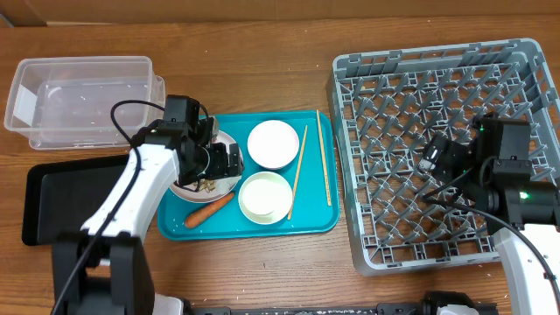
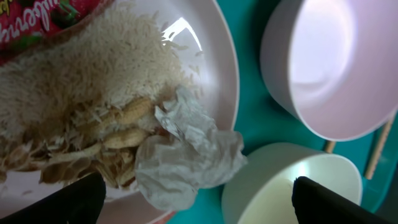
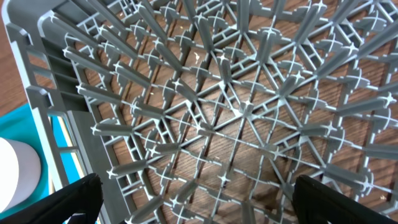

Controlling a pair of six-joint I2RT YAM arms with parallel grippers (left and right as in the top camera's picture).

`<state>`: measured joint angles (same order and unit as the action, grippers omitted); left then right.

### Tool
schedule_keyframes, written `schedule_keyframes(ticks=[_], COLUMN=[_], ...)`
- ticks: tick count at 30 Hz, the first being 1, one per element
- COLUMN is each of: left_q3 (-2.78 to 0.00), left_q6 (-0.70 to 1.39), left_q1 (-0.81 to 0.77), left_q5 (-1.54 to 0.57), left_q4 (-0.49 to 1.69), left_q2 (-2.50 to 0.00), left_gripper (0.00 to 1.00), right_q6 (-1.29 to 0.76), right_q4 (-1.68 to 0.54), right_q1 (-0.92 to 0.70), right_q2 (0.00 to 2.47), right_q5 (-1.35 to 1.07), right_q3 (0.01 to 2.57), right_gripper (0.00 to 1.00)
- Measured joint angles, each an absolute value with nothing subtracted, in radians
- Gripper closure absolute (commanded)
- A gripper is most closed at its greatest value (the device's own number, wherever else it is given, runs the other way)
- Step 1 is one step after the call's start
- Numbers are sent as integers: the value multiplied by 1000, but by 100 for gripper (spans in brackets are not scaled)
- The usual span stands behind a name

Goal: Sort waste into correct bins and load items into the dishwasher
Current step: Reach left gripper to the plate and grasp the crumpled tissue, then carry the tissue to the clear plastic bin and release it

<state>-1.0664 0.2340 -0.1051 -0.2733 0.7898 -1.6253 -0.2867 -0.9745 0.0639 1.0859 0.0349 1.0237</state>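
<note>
My left gripper (image 1: 219, 163) is open over the round white plate (image 1: 229, 185) on the teal tray. In the left wrist view its fingers (image 2: 199, 202) straddle the crumpled white tissue (image 2: 186, 149), which lies on the plate's edge (image 2: 217, 68) beside food scraps (image 2: 106, 140) and rice (image 2: 99, 62). A red wrapper (image 2: 43, 18) shows at the top left. The orange carrot (image 1: 208, 211) lies below the plate. Two bowls (image 1: 273, 143) (image 1: 265, 197) and chopsticks (image 1: 297, 171) (image 1: 325, 157) lie on the tray. My right gripper (image 1: 442, 157) is open and empty over the grey dish rack (image 1: 350, 201), whose pegs fill the right wrist view (image 3: 242, 112).
The clear plastic tub (image 1: 83, 101) stands at the far left. The flat black tray (image 1: 61, 197) lies below it, beside the left arm. The teal serving tray (image 1: 311, 223) sits between the black tray and the rack. No cup shows.
</note>
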Motion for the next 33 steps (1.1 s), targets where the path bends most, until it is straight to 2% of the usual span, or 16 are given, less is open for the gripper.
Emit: schedule_keyframes(ticks=[2, 6, 9, 10, 13, 15, 18, 26, 33], left_q3=[-1066, -1067, -1067, -1067, -1067, -1067, -1067, -1107, -1331], left_q6=[236, 238, 239, 239, 236, 241, 239, 240, 240], left_q1=[-105, -105, -105, -105, -105, -105, -105, -105, -105], left_q5=[-269, -264, -261, -261, -260, -257, -257, -250, -110], left_q4=[782, 774, 759, 758, 760, 759, 759, 824, 1036], left_q2=[-1658, -1705, -1725, -1729, -1739, -1740, -1740, -1744, -1753], left_gripper=[11, 35, 40, 44, 74, 85, 96, 96, 96], right_q6=[-287, -287, -287, -287, -287, -287, -287, -287, -287], right_q4=[-984, -987, -988, -987, -988, -988, -988, -997, -999], right_q1=[64, 64, 64, 64, 64, 64, 64, 64, 64], right_q2=[1086, 1086, 1086, 1086, 1086, 1086, 1086, 1086, 1086], right_q5=[35, 37, 38, 38, 39, 39, 41, 41, 41], right_q3=[1024, 1024, 1024, 1024, 1024, 1024, 1024, 1024, 1025], right_gripper=[0, 0, 0, 0, 0, 0, 0, 0, 0])
